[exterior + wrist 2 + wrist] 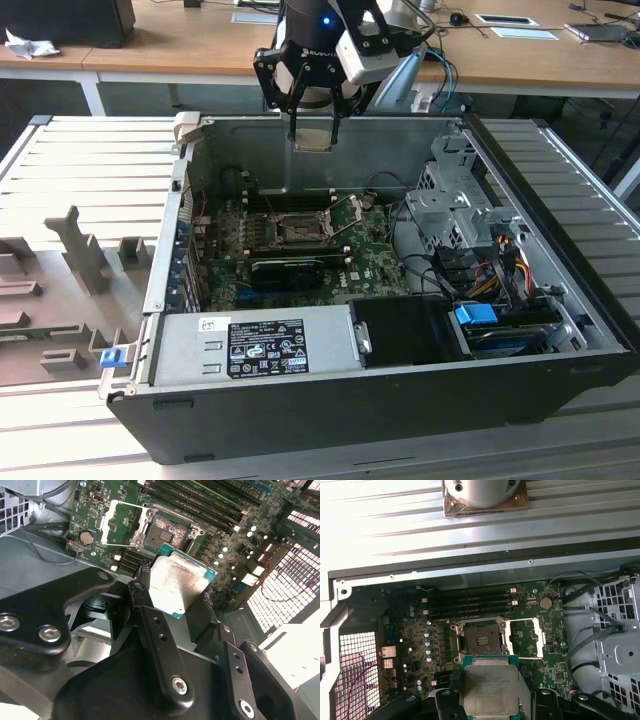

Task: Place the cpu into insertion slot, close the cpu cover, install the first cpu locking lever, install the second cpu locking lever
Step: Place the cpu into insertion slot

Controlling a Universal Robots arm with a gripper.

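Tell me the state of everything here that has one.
cpu: gripped, not yet seated.
insertion slot: uncovered, empty.
cpu cover: swung open beside the slot.
gripper: jaws shut on the cpu.
computer case: side open.

Black claw (175, 583) linkages, silver screws (180, 684), blue wrist light (326, 20), possibly grey camera box (366, 55)

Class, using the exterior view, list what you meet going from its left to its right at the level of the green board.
Grey fixture blocks → insertion slot → metal drive cage.
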